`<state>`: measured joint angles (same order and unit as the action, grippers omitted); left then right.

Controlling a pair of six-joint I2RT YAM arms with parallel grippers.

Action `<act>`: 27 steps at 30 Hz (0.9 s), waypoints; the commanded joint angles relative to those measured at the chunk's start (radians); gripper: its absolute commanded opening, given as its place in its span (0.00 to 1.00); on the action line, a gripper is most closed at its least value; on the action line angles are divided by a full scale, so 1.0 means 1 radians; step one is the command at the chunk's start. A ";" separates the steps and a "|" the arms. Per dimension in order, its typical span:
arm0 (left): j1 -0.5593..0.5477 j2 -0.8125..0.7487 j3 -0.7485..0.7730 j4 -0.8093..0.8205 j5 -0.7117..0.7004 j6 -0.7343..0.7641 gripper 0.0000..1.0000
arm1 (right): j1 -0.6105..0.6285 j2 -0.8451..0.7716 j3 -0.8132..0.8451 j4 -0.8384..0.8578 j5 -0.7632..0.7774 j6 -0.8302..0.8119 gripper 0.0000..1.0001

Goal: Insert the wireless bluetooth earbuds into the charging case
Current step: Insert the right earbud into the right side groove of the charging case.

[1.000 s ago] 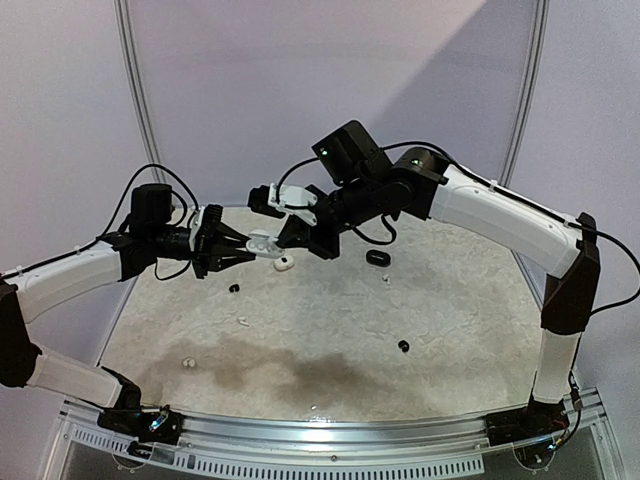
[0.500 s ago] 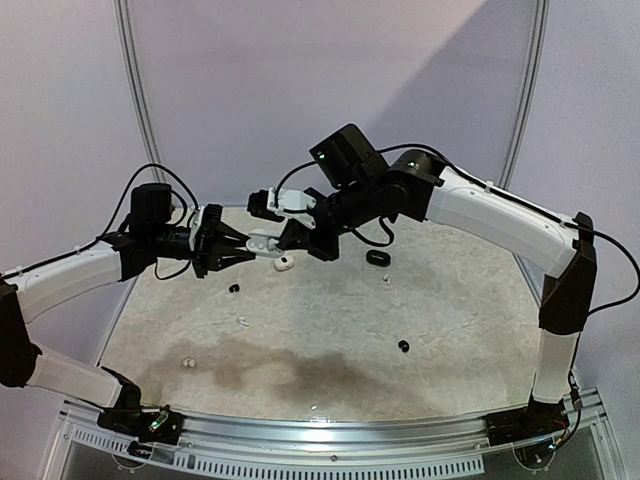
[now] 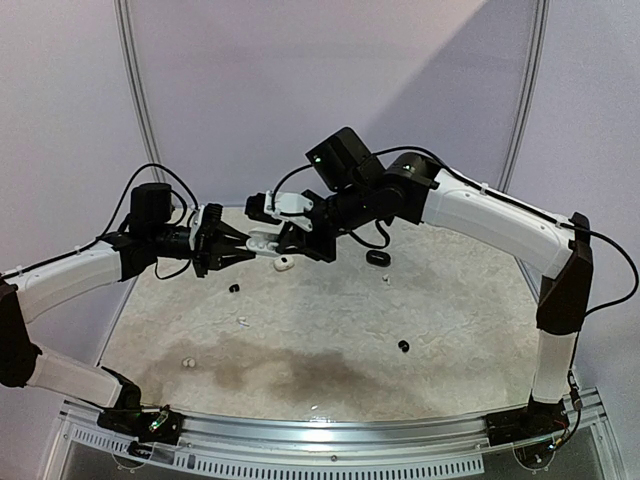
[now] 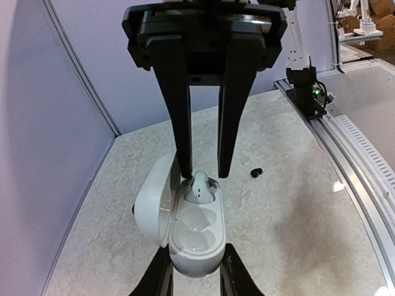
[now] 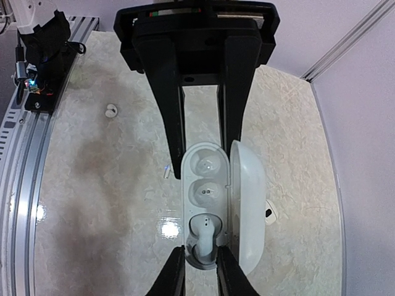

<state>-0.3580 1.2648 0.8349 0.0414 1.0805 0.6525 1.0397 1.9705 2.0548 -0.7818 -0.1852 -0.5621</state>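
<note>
Mottled beige surface point(image 3: 450, 330) with darker patch point(image 3: 300, 375); silver rail point(image 3: 330, 437) along near edge; lilac backdrop point(image 3: 250, 90) behind.

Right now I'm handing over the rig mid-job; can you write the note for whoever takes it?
Left tool: shut on the open white charging case, held above the table.
Right tool: jaws slightly parted around a white earbud seated in the case's end recess.
Done: that one earbud in.
To do: withdraw that tool, then fetch more; loose earbuds, white and black, lie on the table.
</note>
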 commanded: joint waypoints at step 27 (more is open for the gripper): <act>0.267 -0.053 -0.077 0.172 -0.177 -0.633 0.00 | -0.107 -0.104 -0.094 0.402 -0.067 0.475 0.52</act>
<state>-0.1627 1.2877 0.7776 0.2230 0.9630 0.1135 0.9596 1.8614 1.9858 -0.4423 -0.2714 -0.2436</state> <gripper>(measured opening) 0.223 0.490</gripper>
